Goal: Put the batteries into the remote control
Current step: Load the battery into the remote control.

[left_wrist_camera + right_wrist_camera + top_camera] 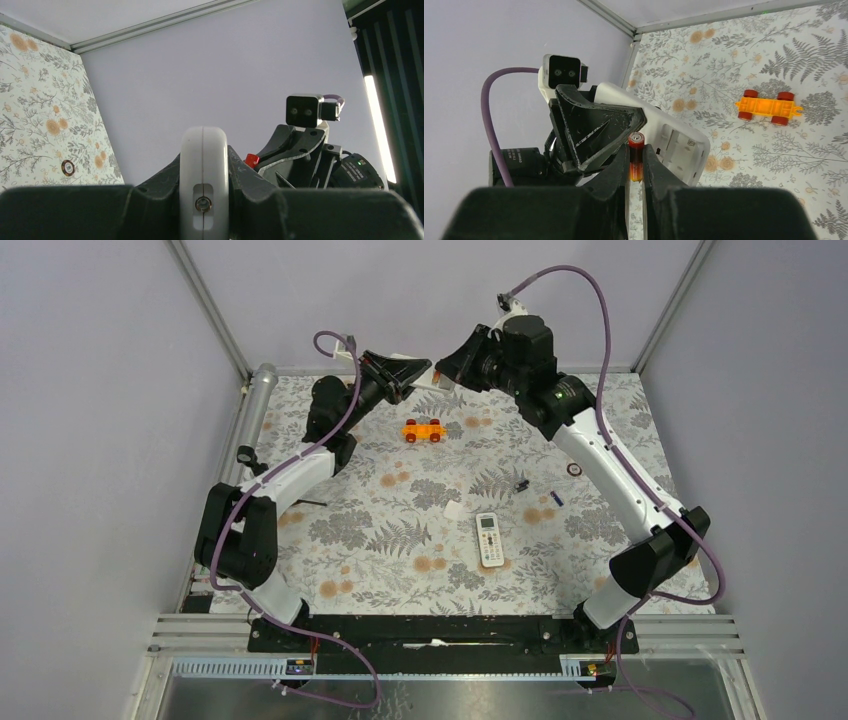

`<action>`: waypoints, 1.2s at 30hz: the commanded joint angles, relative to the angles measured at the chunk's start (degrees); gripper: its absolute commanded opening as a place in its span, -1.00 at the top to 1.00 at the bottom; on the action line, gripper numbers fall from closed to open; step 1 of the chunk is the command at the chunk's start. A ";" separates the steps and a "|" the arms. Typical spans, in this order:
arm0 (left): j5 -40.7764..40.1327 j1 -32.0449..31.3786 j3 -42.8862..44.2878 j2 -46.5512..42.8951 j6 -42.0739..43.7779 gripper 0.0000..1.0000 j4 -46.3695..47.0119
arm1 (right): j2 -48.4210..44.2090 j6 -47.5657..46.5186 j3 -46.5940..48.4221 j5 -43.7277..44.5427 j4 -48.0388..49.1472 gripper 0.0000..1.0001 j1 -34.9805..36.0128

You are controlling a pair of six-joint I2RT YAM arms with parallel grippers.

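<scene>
Above floral table (400,540), left end effector (204,197) clamped on remote control (659,122), battery bay (678,144) open; right end effector (636,167) pinching battery (636,142)

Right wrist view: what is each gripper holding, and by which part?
Right gripper pinches a battery by its lower half, top end protruding. Left gripper clamps the remote control near one end, the other end free.

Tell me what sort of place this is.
Likely a lab robot test cell: left arm and right arm bolted at a fern-print table, plain walls on aluminium framing.
</scene>
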 commanded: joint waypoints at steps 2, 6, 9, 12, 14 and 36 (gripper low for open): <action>-2.08 -0.24 0.21 -0.42 -1.12 1.00 5.60 | -1.43 -3.85 3.24 8.51 -2.69 0.85 1.49; -2.18 -0.23 -0.39 -0.48 -1.23 1.00 6.33 | -1.58 -4.14 3.31 9.82 -3.17 0.85 1.49; -2.19 -0.25 -0.44 -0.41 -1.43 1.00 6.97 | -1.42 -4.06 3.48 10.67 -4.27 0.86 1.61; -2.14 -0.30 -0.35 -0.21 -1.62 1.00 7.04 | -1.52 -4.27 3.16 11.08 -4.41 0.86 1.58; -2.10 -0.42 -0.37 0.15 -2.28 1.00 7.95 | -1.15 -4.23 3.08 10.15 -4.38 0.86 1.60; -3.43 -0.78 -1.08 2.22 -9.03 1.00 12.78 | 2.13 -4.12 7.14 11.36 -9.55 0.59 2.27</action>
